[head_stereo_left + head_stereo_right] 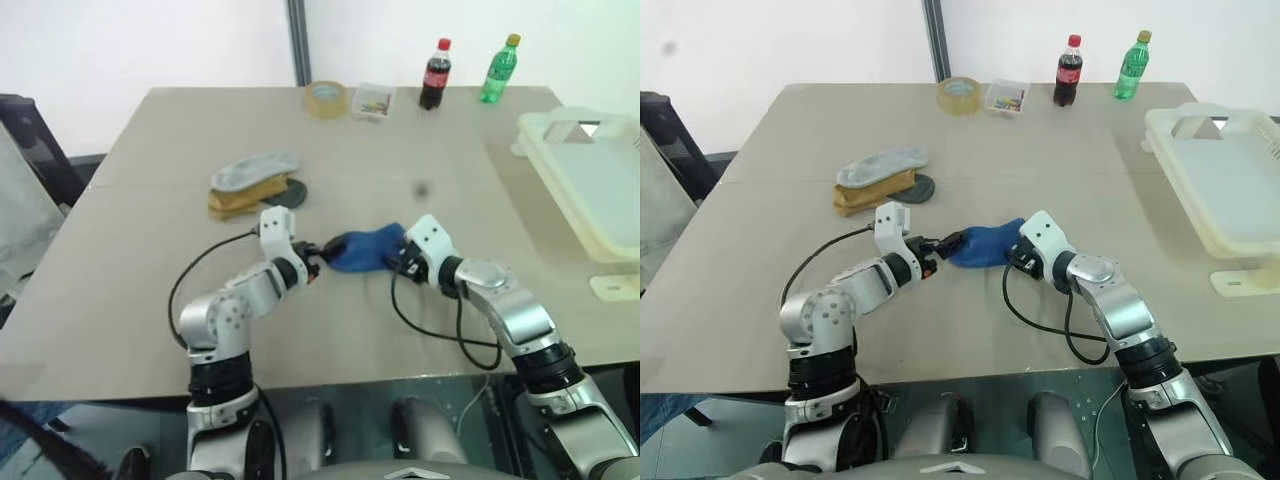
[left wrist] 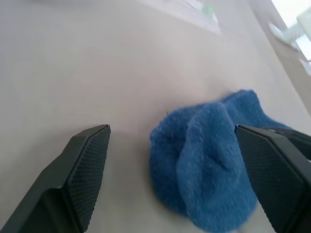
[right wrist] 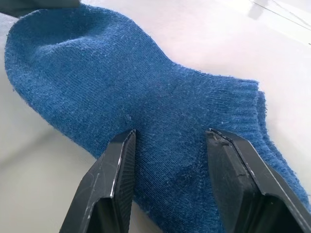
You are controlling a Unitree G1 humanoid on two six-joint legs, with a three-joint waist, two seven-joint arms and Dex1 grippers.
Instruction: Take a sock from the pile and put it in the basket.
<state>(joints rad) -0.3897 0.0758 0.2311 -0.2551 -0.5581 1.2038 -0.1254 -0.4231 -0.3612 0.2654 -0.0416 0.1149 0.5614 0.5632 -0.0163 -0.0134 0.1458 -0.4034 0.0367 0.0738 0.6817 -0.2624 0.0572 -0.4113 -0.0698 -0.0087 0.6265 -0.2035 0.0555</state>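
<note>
The blue sock [image 1: 360, 250] is stretched between my two grippers near the middle of the table. My right gripper [image 1: 398, 258] is part open at the sock's cuff end; in the right wrist view its fingers [image 3: 116, 170] are apart over the blue fabric [image 3: 146, 92]. My left gripper [image 1: 318, 255] is open at the toe end, its fingers [image 2: 82, 170] wide apart on either side of the sock [image 2: 209, 155] without gripping it. The pile [image 1: 255, 185], with a light grey sock on a mustard-yellow one, lies behind the left arm. At the table's right edge stands the cream basket [image 1: 548, 118].
A tape roll [image 1: 326, 98], a small clear box [image 1: 373, 100], a cola bottle [image 1: 435, 75] and a green bottle [image 1: 499, 70] stand along the far edge. Black cables loop on the table beside both forearms. A dark chair [image 1: 30, 140] is off the table's left.
</note>
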